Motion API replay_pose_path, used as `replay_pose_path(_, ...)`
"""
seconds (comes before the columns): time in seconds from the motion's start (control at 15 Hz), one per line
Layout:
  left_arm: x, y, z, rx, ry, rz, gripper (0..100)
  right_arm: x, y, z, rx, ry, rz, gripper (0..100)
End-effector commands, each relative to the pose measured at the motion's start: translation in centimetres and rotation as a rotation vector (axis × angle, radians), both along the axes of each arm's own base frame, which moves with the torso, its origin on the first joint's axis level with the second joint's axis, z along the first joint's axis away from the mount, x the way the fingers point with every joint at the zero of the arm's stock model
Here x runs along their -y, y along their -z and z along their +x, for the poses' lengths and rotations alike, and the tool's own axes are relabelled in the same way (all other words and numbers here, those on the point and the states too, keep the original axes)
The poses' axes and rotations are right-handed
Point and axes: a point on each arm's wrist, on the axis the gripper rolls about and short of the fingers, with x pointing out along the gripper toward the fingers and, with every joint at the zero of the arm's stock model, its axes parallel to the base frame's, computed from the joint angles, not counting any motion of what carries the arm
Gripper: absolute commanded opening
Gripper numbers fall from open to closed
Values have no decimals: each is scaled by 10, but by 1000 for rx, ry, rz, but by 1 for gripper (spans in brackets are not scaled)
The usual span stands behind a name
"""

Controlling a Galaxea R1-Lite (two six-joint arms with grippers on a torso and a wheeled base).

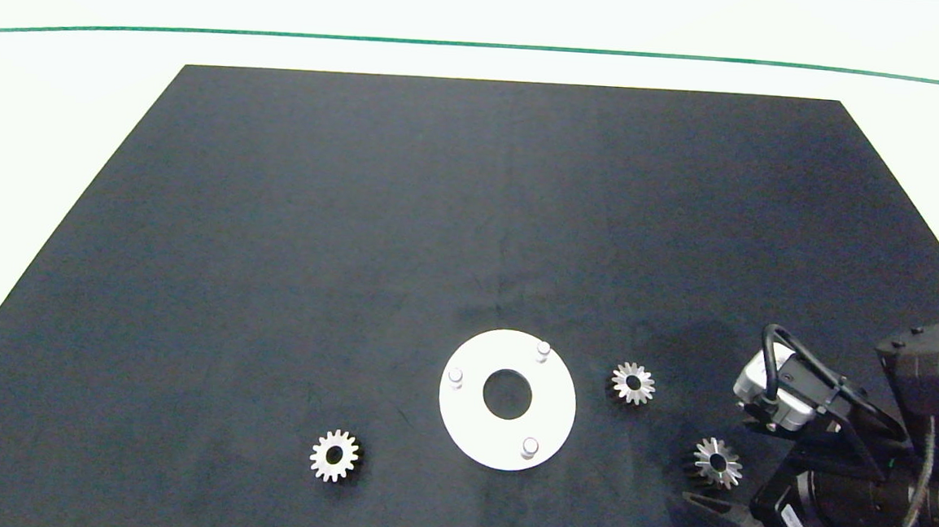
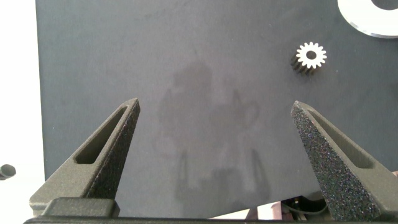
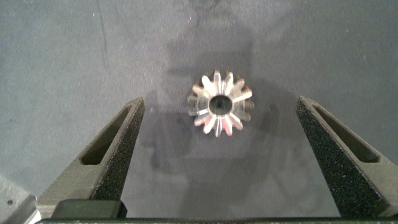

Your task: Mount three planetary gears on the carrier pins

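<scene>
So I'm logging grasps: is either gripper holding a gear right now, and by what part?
Nothing is held. The right gripper is open, its fingers either side of a gear lying on the mat, not touching it. The left gripper is open over bare mat.

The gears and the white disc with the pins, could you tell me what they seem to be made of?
The planetary gears look like bare metal: silvery, with bright glints on the teeth. The white disc looks matte white, plastic or coated metal; unclear which. Its carrier pins look pale and silvery, probably metal.

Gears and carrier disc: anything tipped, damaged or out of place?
Nothing stands out. All three gears lie flat on the mat, the white disc sits flat, its pins bare and upright.
</scene>
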Motion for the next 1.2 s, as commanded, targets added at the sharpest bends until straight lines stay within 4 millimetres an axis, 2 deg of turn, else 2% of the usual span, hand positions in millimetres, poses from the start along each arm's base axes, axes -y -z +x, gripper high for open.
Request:
replay_pose_path(0.07, 0, 0, 0, 0, 1, 1, 100, -2, 7, 5, -28, -3, -13, 100)
replay_pose_path(0.53, 0, 0, 0, -2, 0, -1, 100, -2, 22, 2, 41, -5, 25, 100)
replay_pose_path(0.8, 0, -1, 0, 1, 0, -1, 100, -1, 22, 2, 42, -3, 25, 100)
replay_pose_path(1.2, 0, -2, 0, 5, 0, -1, 100, -1, 18, 2, 57, -4, 29, 88)
